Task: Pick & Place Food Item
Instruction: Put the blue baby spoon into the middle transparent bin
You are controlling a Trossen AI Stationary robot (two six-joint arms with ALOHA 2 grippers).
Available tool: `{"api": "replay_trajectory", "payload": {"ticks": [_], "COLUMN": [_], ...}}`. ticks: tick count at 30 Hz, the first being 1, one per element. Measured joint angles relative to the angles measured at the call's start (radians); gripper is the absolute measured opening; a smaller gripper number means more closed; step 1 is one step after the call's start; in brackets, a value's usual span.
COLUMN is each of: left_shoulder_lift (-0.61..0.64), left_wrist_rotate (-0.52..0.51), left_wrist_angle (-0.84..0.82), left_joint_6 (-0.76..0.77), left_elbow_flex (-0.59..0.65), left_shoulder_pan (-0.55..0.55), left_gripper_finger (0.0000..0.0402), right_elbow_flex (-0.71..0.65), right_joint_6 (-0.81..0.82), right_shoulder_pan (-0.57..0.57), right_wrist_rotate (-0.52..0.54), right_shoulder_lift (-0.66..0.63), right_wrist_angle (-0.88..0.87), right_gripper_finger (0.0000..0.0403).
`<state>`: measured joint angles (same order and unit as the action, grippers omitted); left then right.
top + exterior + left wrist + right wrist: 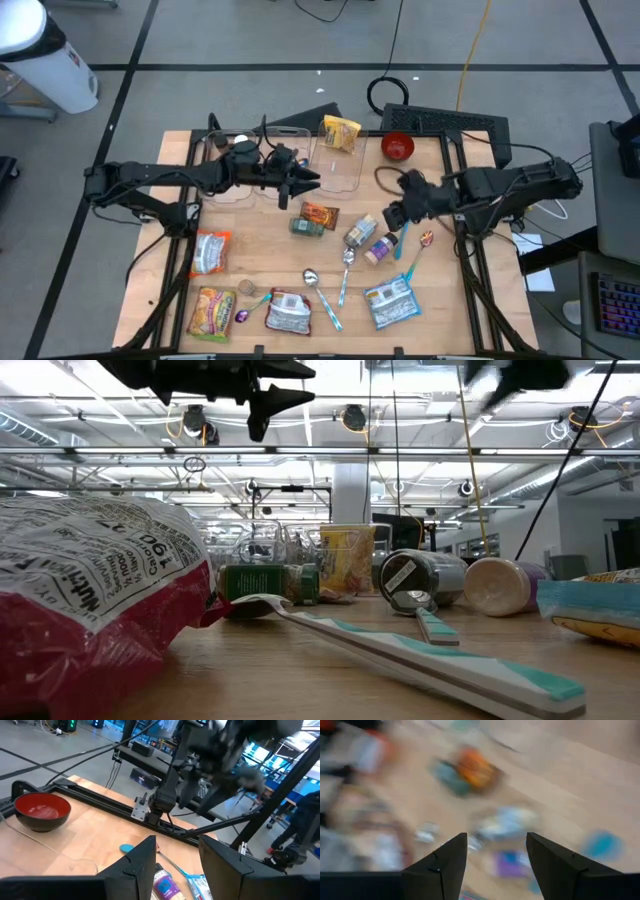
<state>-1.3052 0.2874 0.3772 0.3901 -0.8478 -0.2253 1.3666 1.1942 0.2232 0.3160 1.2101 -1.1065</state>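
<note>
The yellow food packet [341, 133] lies in the clear tray [335, 178] at the table's far edge, with the red bowl [397, 147] just beside it. The left gripper [308, 186] hovers over the tray's near rim, fingers parted and empty. The right gripper [394, 218] hangs above a silver can [359, 235] and a purple-labelled jar [381, 248], jaws apart, holding nothing. An orange packet [320, 215], green tin [305, 228], spoons [346, 262] and snack bags [212, 251] crowd the middle and near table.
</note>
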Motion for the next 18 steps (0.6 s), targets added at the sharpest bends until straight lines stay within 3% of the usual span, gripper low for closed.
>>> {"api": "replay_trajectory", "payload": {"ticks": [4, 7, 11, 18], "left_shoulder_lift": [0.000, 0.000, 0.000, 0.000], "left_wrist_rotate": [0.003, 0.037, 0.081, 0.089], "left_wrist_angle": [-0.009, -0.013, -0.025, -0.048], "left_joint_6": [-0.001, -0.012, -0.025, -0.021], "left_elbow_flex": [0.000, 0.000, 0.001, 0.001], "left_shoulder_pan": [0.000, 0.000, 0.000, 0.000], "left_gripper_finger": [0.0154, 0.0154, 0.0154, 0.0154], "right_elbow_flex": [-0.004, -0.046, -0.152, -0.377], "right_joint_6": [0.219, 0.379, 0.551, 0.669], "right_shoulder_pan": [0.059, 0.094, 0.114, 0.104], "right_wrist_rotate": [0.029, 0.053, 0.080, 0.072], "right_shoulder_lift": [0.038, 0.051, 0.051, 0.052], "right_wrist_angle": [-0.273, -0.343, -0.229, 0.012], "right_gripper_finger": [0.0196, 0.0196, 0.0196, 0.0196]}}
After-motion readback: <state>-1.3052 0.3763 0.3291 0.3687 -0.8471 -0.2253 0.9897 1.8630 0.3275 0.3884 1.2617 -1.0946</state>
